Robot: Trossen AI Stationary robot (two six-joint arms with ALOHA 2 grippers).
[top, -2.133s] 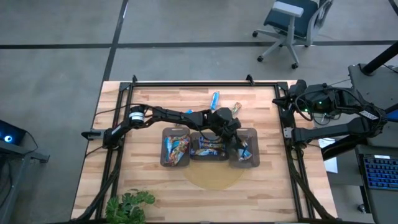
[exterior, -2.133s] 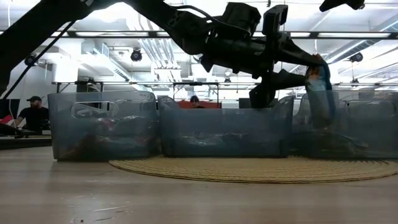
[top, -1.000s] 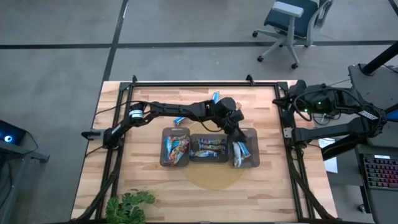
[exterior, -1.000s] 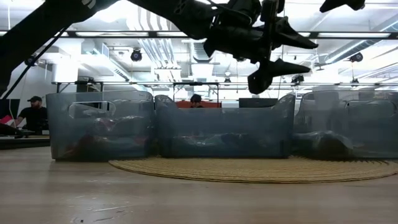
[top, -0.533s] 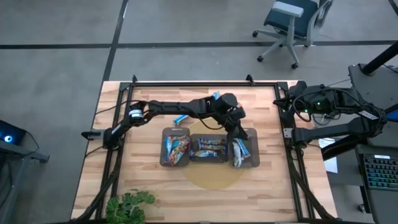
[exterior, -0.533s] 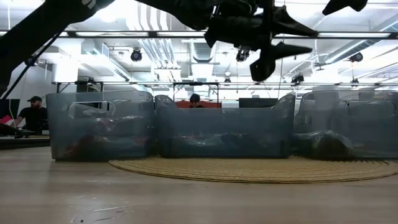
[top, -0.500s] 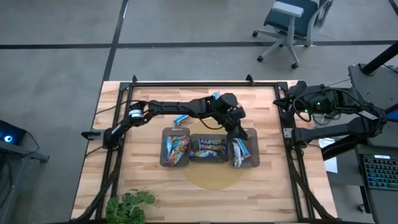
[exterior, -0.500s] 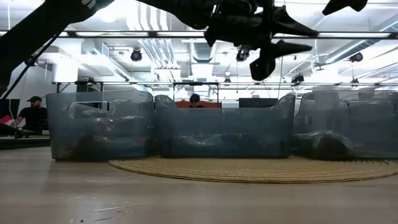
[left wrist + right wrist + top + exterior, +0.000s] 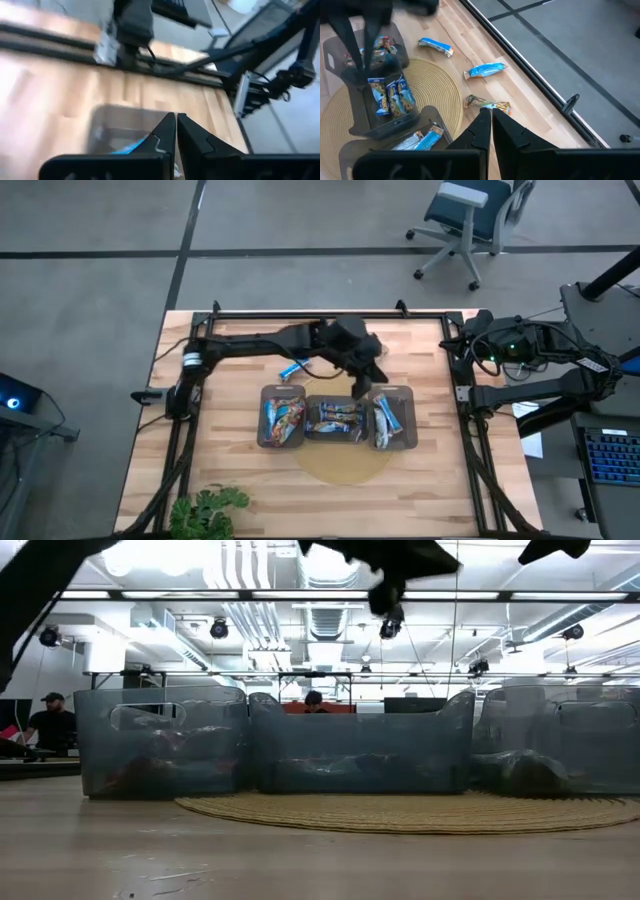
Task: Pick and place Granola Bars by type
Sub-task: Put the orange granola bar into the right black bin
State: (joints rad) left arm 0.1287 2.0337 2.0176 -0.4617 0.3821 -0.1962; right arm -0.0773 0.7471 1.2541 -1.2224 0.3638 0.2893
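Left gripper [image 9: 361, 389] fingers together, empty, above the right tray's [image 9: 405, 442] 11 o'clock corner. A second ago: spread wide, further toward 3 o'clock. Right gripper [image 9: 487, 116] closed, parked.

An open office-like lab: exposed ceiling ducts [image 9: 245, 625], a swivel chair [image 9: 470, 220] on grey floor, a seated person [image 9: 45, 725] at a desk.
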